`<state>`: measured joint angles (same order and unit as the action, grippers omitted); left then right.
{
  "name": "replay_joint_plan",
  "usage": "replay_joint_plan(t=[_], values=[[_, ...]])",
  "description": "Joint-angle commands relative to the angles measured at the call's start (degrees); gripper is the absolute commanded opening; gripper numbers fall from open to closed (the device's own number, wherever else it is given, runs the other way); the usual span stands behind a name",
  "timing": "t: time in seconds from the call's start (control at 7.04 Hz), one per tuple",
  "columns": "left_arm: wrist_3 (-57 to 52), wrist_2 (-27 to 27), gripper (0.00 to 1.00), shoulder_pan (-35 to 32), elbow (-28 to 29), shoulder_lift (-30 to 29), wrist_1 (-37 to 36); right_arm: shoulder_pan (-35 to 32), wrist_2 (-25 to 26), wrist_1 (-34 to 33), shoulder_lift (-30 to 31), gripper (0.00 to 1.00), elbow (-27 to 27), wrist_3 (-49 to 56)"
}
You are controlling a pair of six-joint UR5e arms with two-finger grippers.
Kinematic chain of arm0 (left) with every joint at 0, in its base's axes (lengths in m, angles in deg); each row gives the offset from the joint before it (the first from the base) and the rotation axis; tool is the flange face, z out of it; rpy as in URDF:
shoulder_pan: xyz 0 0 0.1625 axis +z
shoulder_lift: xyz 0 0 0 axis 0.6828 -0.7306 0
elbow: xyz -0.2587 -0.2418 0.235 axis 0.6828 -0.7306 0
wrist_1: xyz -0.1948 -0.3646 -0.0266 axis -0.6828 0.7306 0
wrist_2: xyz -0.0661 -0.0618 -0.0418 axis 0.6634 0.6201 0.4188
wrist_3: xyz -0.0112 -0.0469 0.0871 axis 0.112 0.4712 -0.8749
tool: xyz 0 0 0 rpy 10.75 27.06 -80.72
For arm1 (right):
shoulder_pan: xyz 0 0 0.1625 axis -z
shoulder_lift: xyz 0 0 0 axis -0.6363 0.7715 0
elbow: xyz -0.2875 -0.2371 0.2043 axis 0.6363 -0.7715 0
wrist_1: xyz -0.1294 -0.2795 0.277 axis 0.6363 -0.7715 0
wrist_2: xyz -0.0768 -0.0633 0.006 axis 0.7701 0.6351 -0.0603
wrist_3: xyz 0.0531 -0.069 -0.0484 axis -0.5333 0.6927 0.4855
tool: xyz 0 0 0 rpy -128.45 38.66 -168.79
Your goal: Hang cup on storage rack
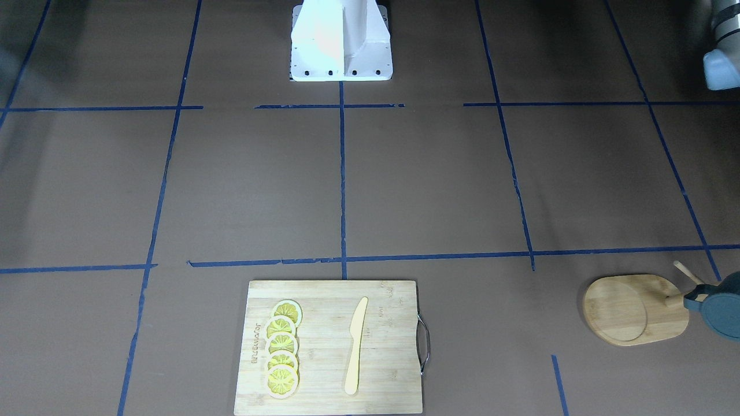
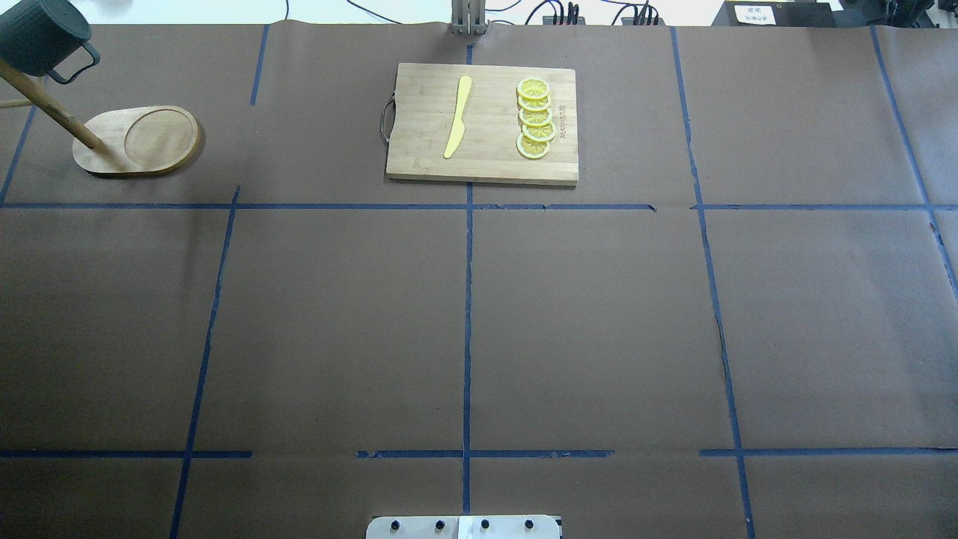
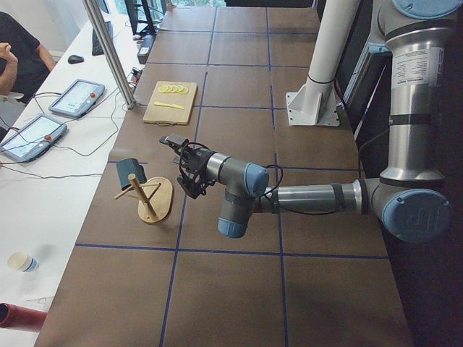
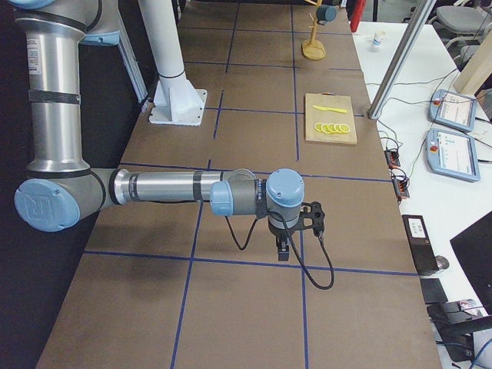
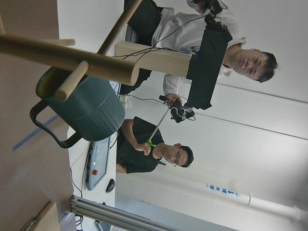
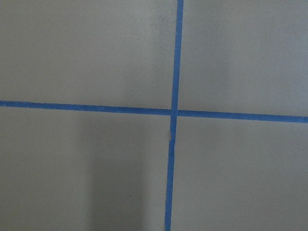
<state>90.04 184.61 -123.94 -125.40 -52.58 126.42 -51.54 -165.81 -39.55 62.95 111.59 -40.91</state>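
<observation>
The cup (image 5: 94, 110) hangs on a peg high on the storage rack (image 3: 154, 202), so the task looks done. The left gripper (image 3: 176, 142), near the rack's base, should back straight away without brushing a peg. I cannot tell whether its jaws are parted.

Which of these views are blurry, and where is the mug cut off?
Left wrist view: the rack looms close and soft, the mug behind it clearer. Front-facing and overhead views: sharp, but the mug is cropped at the edge. Right wrist view: only table, a shadow lower left.
</observation>
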Motion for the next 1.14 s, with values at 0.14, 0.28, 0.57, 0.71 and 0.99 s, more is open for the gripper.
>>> replay_joint_plan(t=[0.14, 0.28, 0.57, 0.71, 0.99], values=[[-41.0, 12.0, 1.00, -11.2, -3.4, 2.6, -13.8, 0.0, 0.0, 0.0, 0.0, 1.00, -0.4, 0.1], [-54.9, 12.3, 1.00, -12.7, -4.7, 2.7, -21.5, 0.1, 0.1, 0.0, 0.0, 1.00, -0.5, 0.1], [-83.6, 12.1, 1.00, -14.0, -6.3, 4.3, -38.3, 0.1, 0.1, 0.0, 0.0, 1.00, -0.6, 0.0], [-95.7, 12.1, 1.00, -14.6, -6.4, 4.3, -47.5, 0.1, 0.0, 0.0, 0.1, 1.00, -0.6, 0.0], [-118.4, 12.0, 1.00, -14.5, -6.5, 4.0, -71.1, 0.0, 0.0, -0.1, 0.1, 1.00, -0.9, 0.0]])
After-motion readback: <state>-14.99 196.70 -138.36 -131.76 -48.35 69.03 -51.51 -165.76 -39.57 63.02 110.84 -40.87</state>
